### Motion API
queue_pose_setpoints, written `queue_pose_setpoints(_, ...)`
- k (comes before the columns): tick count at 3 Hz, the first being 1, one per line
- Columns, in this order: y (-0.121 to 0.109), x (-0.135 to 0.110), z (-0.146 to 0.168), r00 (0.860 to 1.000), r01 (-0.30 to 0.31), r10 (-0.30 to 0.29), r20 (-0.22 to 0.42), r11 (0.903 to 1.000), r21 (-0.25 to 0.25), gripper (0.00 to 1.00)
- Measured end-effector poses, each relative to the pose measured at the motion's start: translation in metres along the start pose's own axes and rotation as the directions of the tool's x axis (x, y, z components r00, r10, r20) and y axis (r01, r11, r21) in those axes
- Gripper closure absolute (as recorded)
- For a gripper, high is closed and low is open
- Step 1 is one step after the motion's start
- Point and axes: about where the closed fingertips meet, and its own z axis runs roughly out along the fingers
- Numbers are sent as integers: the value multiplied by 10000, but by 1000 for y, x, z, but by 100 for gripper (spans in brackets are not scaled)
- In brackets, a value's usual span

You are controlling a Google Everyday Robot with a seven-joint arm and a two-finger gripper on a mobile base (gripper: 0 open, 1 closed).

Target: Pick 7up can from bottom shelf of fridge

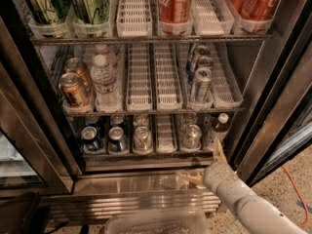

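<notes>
The fridge [273,77] stands open, with wire racks and white trays. On its bottom shelf, two small pale silvery cans stand with shiny tops. The 7up can [191,136] looks to be the right one; the labels do not show, so I cannot be sure. The other pale can [142,139] stands left of it, across a bare tray. My gripper [203,164] is in front of the fridge, below the bottom shelf's right end. It is open and empty, one finger pointing up and one to the left. It is just below and right of the 7up can, not touching it.
Two dark blue cans [91,138] stand at the bottom shelf's left. A small bottle [219,126] stands at its right end, just above the gripper. The middle shelf holds slim cans [201,84], water bottles and bronze cans. A clear plastic bin [156,223] lies on the floor.
</notes>
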Motion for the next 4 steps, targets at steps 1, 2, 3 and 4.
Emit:
queue_pose_setpoints(1, 2, 11, 3, 9936, -995, 997, 530, 9950, -51, 0)
queue_pose_setpoints(2, 2, 11, 3, 9936, -996, 997, 530, 9950, -50, 0)
queue_pose_setpoints(3, 2, 16, 9, 9923, -1111, 1095, 583, 9935, 249, 0)
queue_pose_setpoints(4, -1, 21, 20, 9927, -1008, 947, 742, 9914, 835, 16)
